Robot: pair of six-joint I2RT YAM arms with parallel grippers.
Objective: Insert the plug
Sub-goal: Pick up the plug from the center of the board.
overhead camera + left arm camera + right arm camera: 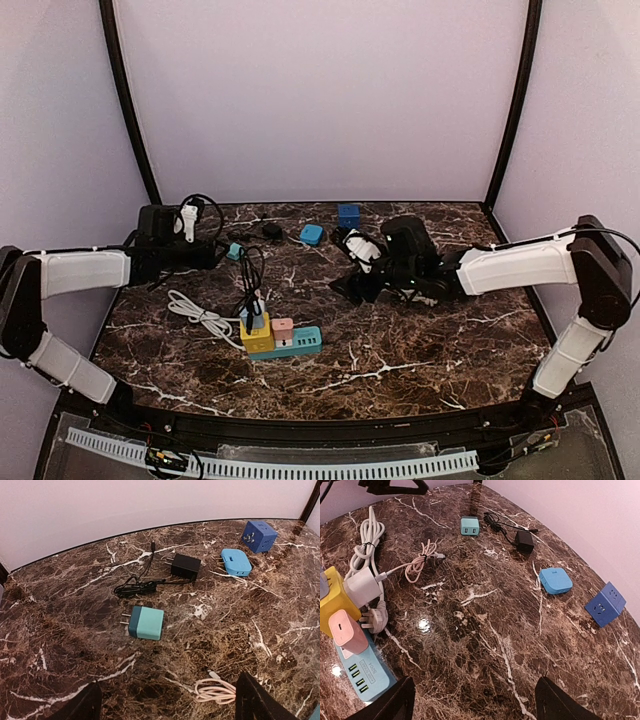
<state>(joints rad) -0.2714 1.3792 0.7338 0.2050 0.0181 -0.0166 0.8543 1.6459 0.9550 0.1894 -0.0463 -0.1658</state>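
A teal two-prong plug (146, 622) lies flat on the marble, prongs to the left, just ahead of my left gripper (167, 706). That gripper is open and holds nothing. The same plug (233, 252) lies right in front of the left gripper (214, 257) in the top view. The teal power strip (362, 674) lies at the near middle, carrying a yellow cube adapter (332, 597), a pink plug (347, 630) and a white plug (362, 585). My right gripper (475, 706) hangs open over bare marble, to the right of the strip (300, 342).
A black adapter (185, 566) with its thin cable, a light blue plug (236, 561) and a dark blue cube adapter (259, 535) lie toward the back. A coiled pinkish cable (215, 691) rests near the left gripper's right finger. A thick white cord (195, 312) trails left of the strip.
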